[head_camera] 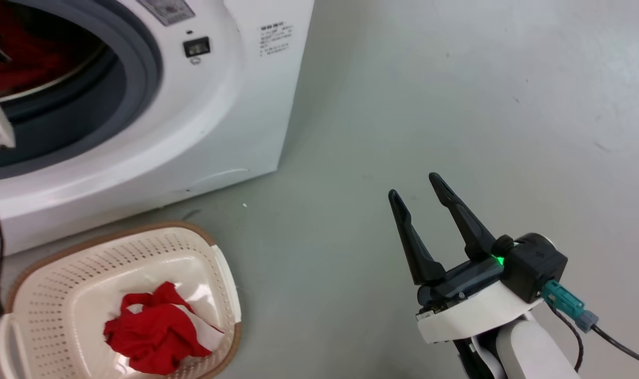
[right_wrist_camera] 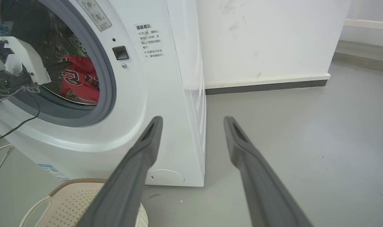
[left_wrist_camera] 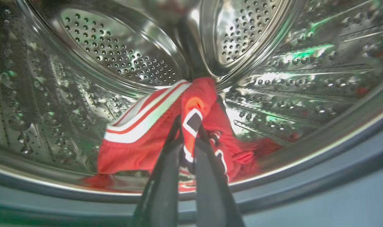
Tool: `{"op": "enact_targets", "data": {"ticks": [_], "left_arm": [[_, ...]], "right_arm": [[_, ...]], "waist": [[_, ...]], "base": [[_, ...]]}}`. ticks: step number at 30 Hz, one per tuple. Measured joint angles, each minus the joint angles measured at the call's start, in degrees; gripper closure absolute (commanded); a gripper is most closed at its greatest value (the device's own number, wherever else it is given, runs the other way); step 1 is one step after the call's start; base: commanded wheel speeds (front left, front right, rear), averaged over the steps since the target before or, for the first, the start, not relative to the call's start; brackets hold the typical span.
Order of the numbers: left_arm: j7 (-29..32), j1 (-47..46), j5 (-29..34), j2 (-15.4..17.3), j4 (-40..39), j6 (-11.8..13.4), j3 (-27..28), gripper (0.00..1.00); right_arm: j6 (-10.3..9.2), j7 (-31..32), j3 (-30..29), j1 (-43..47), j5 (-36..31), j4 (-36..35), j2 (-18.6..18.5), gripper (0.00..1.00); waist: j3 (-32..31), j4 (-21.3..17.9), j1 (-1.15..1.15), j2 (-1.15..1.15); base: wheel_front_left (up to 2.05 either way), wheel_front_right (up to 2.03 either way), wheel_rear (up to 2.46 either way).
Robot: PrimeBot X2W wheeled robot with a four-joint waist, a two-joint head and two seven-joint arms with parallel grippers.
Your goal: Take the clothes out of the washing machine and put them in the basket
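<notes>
- My left fingers (left_wrist_camera: pixel 179 132) are pressed together inside the washer's (head_camera: pixel 235 105) drum (left_wrist_camera: pixel 115 47), pinching a fold of a red jersey (left_wrist_camera: pixel 141 138) with white stripes. The rest of it lies in the drum around the tips.
- My right fingers (head_camera: pixel 402 213) are spread and hold nothing, over bare floor (head_camera: pixel 456 105), with the washer to their left.
- The basket (head_camera: pixel 214 252) sits on the floor left of my right fingers, with one red garment (head_camera: pixel 151 331) lying in it.
- I judge the task about halfway: one piece is delivered, and this one is gripped but not yet out of the drum.
</notes>
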Motion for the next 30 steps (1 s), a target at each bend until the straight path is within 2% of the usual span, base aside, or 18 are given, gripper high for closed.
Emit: {"op": "enact_targets", "data": {"ticks": [6, 14, 19, 23, 30], "left_arm": [[-7.50, 4.43, -2.47, -4.83, 3.05, -1.36, 0.55, 1.00], [-11.18, 9.90, -3.85, -8.95, 0.68, -2.88, 0.64, 1.00], [-11.66, 14.06, -3.30, -10.09, -5.56, -2.87, 0.69, 1.00], [-11.66, 17.78, -2.74, -9.61, -12.14, -2.26, 1.01, 1.00], [-8.87, 24.82, -2.26, -8.92, -26.82, 0.86, 0.47, 1.00]], "right_arm": [[0.00, 1.87, -1.38, 2.13, -0.82, -0.24, -0.02, 0.00], [0.00, 3.99, -2.56, 5.21, -1.86, -1.16, -0.01, 0.00], [0.00, 5.48, -4.03, 7.32, -2.47, -1.96, -0.01, 0.00], [0.00, 6.48, -4.55, 8.81, -2.83, -2.88, -0.01, 0.00], [0.00, 7.48, -5.22, 10.31, -2.93, -4.35, -0.01, 0.00]], "waist": [[-5.68, 2.66, 0.00, 0.00], [-12.58, 6.28, -0.01, 0.00], [-16.39, 8.59, -0.01, 0.00], [-19.07, 10.39, -0.01, 0.00], [-21.30, 13.41, -0.01, 0.00]], "base": [[0.00, 0.00, 0.00], [0.00, 0.00, 0.00], [0.00, 0.00, 0.00], [0.00, 0.00, 0.00], [0.00, 0.00, 0.00]]}}
